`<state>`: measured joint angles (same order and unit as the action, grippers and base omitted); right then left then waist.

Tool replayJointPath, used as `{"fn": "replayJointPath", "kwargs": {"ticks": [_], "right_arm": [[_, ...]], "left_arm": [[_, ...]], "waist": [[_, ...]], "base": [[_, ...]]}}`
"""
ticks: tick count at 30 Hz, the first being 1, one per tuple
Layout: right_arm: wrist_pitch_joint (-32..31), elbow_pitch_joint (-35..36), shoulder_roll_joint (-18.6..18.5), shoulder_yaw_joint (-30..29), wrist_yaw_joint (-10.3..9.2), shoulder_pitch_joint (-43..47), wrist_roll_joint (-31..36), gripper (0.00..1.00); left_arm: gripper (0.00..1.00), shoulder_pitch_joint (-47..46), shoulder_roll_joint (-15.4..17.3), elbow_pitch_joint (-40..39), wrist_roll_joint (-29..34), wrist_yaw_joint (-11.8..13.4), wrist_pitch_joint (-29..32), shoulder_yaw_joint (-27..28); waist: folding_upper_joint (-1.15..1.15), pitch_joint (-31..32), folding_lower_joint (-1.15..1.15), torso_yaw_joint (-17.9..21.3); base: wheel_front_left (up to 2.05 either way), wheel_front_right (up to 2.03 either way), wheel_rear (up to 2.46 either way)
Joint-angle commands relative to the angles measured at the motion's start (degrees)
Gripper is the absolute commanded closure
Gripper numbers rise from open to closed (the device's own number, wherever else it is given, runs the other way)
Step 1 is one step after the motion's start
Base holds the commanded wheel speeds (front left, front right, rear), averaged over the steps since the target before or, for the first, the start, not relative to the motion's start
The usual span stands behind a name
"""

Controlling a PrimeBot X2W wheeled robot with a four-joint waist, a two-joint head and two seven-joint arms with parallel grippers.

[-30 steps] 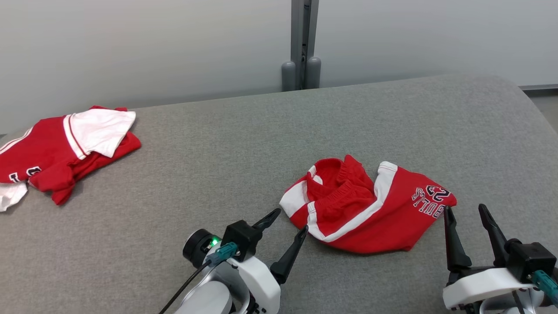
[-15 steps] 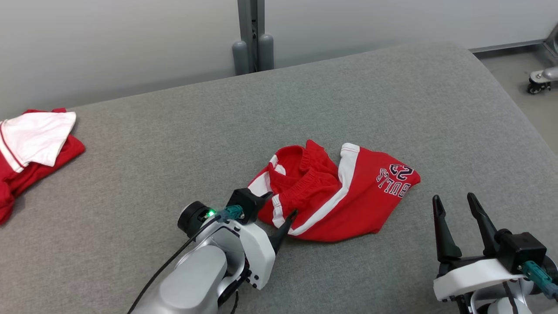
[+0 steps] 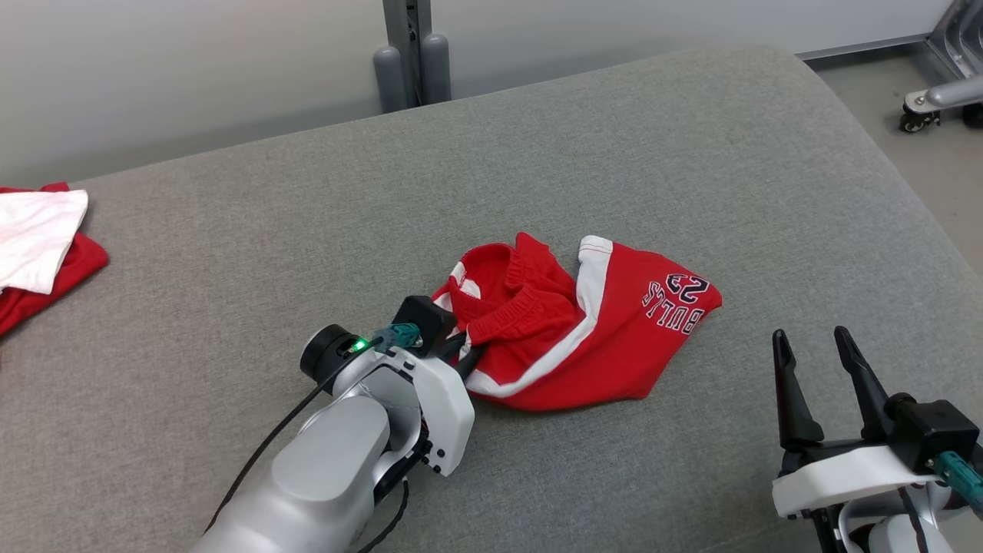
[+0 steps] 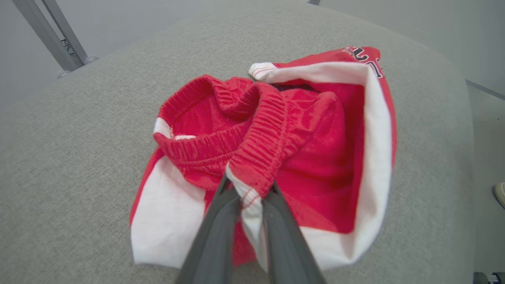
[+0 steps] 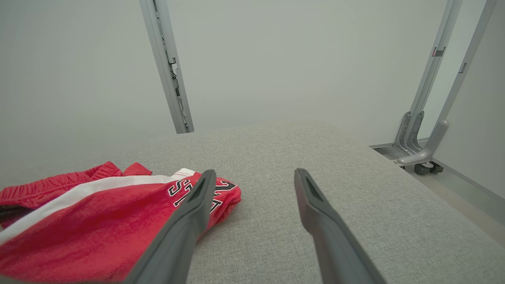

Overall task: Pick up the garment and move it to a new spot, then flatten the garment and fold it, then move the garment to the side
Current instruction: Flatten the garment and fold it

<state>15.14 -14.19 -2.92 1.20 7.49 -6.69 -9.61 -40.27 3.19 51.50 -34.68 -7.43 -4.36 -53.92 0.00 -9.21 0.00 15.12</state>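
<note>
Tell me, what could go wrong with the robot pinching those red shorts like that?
1. The left gripper pinches just a narrow fold of the red shorts at the waistband; the cloth might slip out when lifted.
2. The shorts lie crumpled, and the right gripper stands open, apart from them, so a lift from one point would likely leave them bunched and harder to flatten.

A: Anything cut off?
B: Yeah, red-and-white garment [image 3: 34, 246], far left of the shorts [image 3: 584, 330], runs off frame.
A: Hidden?
B: My left gripper [image 3: 463, 357] tips, buried in the shorts' waistband.
</note>
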Motion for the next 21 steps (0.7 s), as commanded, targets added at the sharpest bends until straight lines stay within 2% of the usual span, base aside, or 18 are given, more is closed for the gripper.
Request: {"fn": "replayJointPath", "kwargs": {"ticks": [1,5,11,16,21], "right_arm": [[0.0,0.3,-0.1,-0.6,0.01,0.5,0.4,0.00],[0.0,0.6,-0.1,-1.2,0.01,0.6,0.7,0.00],[0.0,0.5,-0.1,-0.5,0.01,0.3,-0.1,0.00],[0.0,0.4,-0.1,-0.6,0.01,0.5,-0.4,0.00],[0.0,0.8,-0.1,-1.6,0.01,1.3,-0.4,0.00]], "left_arm": [[1.00,-1.0,0.7,0.1,-0.7,0.0,-1.4,0.2],[1.00,-1.9,0.6,-0.2,-2.0,0.3,-5.0,1.7],[1.00,-3.6,0.0,-3.8,-2.9,3.1,-8.7,3.6],[1.00,-4.6,-0.1,-11.0,-2.2,7.5,-10.4,4.6],[1.00,-2.3,0.5,-14.0,-1.5,15.6,-10.7,7.7]], "waist": [[0.00,0.1,0.00,-0.5],[0.00,0.6,0.00,-2.0],[0.00,1.9,0.00,-3.8],[0.00,3.2,0.00,-4.1],[0.00,3.8,0.00,-4.0]], "base": [[0.00,0.00,0.00],[0.00,0.00,0.00],[0.00,0.00,0.00],[0.00,0.00,0.00],[0.00,0.00,0.00]]}}
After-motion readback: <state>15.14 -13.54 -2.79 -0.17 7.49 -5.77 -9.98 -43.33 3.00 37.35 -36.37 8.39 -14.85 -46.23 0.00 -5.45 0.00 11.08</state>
